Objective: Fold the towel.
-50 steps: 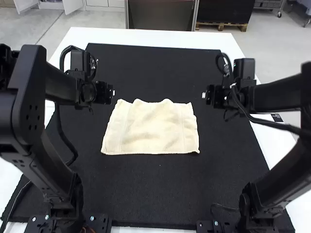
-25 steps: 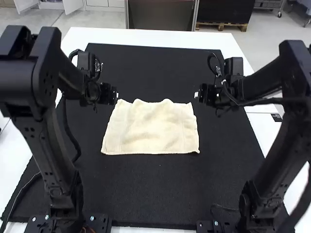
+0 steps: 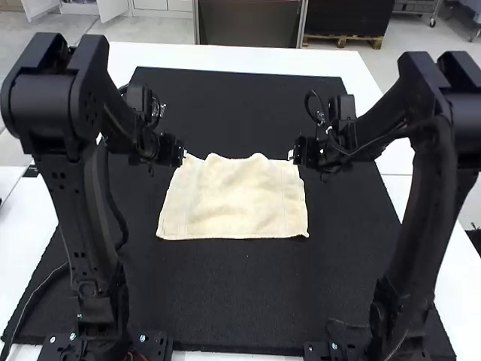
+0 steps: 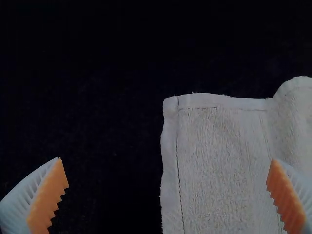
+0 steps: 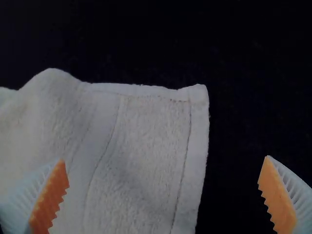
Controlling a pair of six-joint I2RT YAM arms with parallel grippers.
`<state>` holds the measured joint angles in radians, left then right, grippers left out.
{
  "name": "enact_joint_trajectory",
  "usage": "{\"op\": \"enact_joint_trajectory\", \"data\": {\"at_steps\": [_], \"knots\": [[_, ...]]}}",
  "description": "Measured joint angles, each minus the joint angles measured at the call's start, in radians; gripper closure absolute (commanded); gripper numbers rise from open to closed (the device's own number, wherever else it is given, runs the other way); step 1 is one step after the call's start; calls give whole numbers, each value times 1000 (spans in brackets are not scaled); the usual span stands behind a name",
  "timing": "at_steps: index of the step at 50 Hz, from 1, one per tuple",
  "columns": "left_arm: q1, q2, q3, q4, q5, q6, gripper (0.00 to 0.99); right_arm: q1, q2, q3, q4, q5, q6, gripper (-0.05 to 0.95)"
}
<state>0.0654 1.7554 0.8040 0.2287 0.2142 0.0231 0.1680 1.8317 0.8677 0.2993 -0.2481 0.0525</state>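
Left gripper (image 3: 185, 153) and right gripper (image 3: 291, 154) hang spread near the towel's (image 3: 239, 201) 2 far corners.

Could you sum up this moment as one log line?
fold towel | left tool open at towel's far left corner | right tool open at far right corner | towel spread, unfolded

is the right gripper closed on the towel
No, in the right wrist view the right gripper stands open, its two fingers wide apart.

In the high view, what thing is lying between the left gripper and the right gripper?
Between the left gripper and the right gripper lies the wavy far edge of the cream towel; the high view shows this.
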Motion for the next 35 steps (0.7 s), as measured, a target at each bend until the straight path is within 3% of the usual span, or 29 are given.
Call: {"op": "enact_joint_trajectory", "data": {"at_steps": [35], "knots": [[-3, 152, 84, 43, 41, 14, 39, 2, 161, 94, 33, 0, 0, -2]]}}
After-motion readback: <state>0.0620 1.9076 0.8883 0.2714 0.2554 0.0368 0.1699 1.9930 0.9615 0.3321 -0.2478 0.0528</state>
